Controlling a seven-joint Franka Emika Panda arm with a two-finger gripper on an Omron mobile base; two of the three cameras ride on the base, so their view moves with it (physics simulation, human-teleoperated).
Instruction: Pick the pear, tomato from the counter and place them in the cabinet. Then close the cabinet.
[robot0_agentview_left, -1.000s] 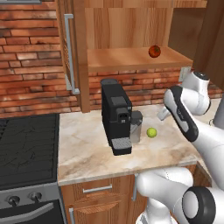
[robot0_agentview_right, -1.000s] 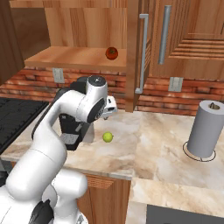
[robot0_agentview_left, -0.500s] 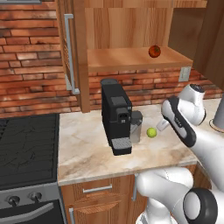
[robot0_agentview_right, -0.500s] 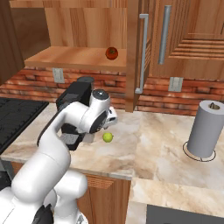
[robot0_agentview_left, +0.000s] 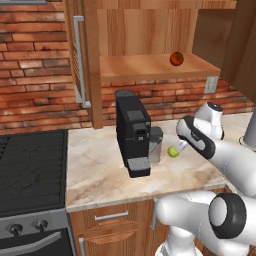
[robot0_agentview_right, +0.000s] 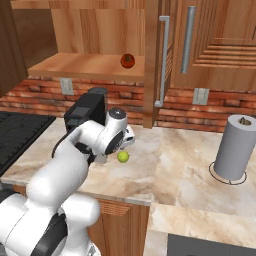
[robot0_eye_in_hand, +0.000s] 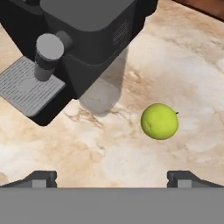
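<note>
I'm looking at a rendered home kitchen. Landmark is the black coffee machine (robot0_agentview_left: 132, 131) on the beige marbled counter (robot0_agentview_left: 100, 172). Black stove top (robot0_agentview_left: 27, 170) to its left, red brick backsplash (robot0_agentview_left: 35, 85) behind, wooden wall cabinet (robot0_agentview_left: 150, 40) open above it, paper towel roll (robot0_agentview_right: 234, 148) well off to its right, wooden drawers (robot0_agentview_left: 112, 225) below.

We note the arm lowered and swung in toward the pear (robot0_eye_in_hand: 159, 121); gripper (robot0_eye_in_hand: 112, 178) now just above it.
</note>
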